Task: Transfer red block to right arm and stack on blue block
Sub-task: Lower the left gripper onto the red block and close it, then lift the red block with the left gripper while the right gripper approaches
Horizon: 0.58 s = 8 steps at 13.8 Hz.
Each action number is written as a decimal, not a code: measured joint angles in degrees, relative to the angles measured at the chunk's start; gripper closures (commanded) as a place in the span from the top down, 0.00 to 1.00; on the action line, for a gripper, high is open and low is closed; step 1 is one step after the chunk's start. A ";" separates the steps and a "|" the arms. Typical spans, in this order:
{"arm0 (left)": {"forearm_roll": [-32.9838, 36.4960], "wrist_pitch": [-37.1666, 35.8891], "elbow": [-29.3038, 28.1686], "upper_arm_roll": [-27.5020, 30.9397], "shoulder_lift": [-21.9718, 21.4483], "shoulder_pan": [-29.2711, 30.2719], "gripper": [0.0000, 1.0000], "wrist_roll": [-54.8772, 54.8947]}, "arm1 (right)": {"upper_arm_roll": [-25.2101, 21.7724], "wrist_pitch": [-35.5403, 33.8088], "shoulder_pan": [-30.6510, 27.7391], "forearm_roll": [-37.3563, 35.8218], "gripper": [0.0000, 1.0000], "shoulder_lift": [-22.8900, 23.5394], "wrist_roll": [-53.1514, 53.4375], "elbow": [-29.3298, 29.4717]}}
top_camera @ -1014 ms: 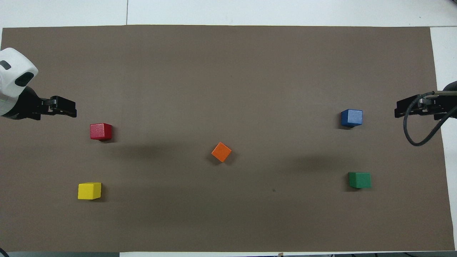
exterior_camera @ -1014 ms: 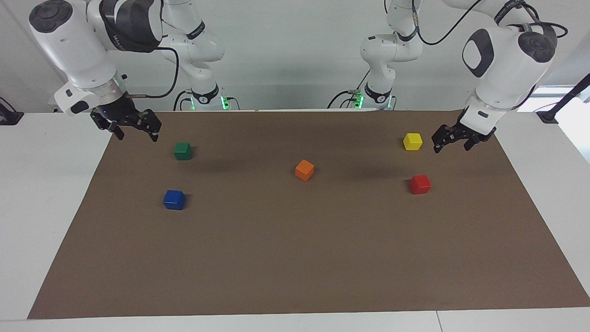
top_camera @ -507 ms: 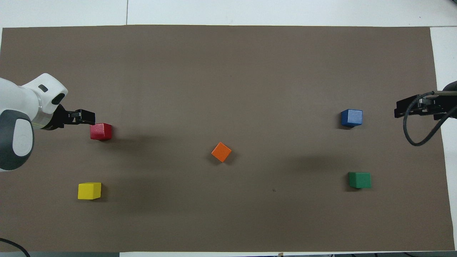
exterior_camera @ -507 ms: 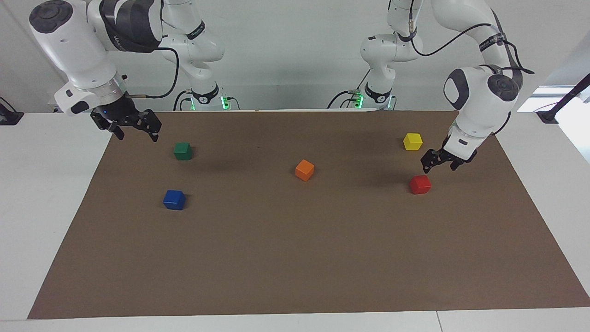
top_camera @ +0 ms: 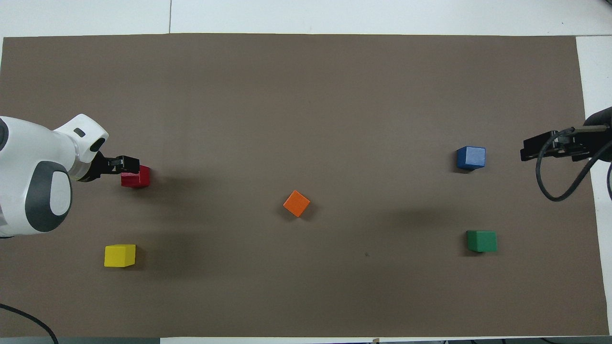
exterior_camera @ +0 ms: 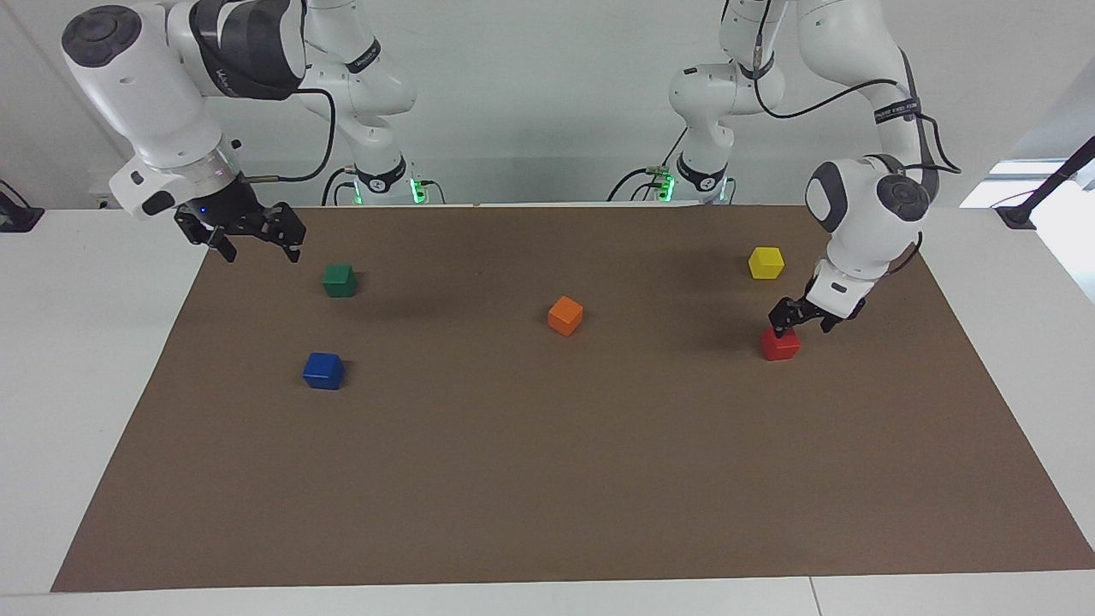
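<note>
The left end effector [exterior_camera: 799, 320] hangs just over the red block [exterior_camera: 780, 344], its fingers spread apart and holding nothing; from above, its tips [top_camera: 125, 163] overlap the block's edge [top_camera: 136, 177] toward the left arm's end of the surface, and whether they touch it cannot be told. The red block sits on the brown mat [exterior_camera: 547, 479], farther from the robots than the yellow block [exterior_camera: 766, 262]. The right end effector [exterior_camera: 255, 236], a small blue light at its wrist, waits in the air over the mat's edge at the right arm's end, fingers wide and empty, near the blue block. The blue block [exterior_camera: 323, 370] lies on the mat farther from the robots than the green one. The orange block [exterior_camera: 565, 315] rests near the mat's middle, turned at an angle to the others.
</note>
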 measured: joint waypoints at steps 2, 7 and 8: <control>0.00 1.60 -0.50 -0.31 1.20 -0.82 1.00 -0.44 | 0.00 0.27 -0.17 6.78 1.00 0.01 -2.50 -1.11; 0.00 2.56 -0.63 -0.40 3.33 -1.44 1.00 -0.85 | -0.27 -0.99 -5.88 31.09 1.00 0.49 -18.22 -8.61; 0.00 2.70 -0.64 -0.39 3.80 -1.44 1.00 -0.85 | -0.32 -2.50 -7.24 35.72 1.00 1.03 -20.56 -9.91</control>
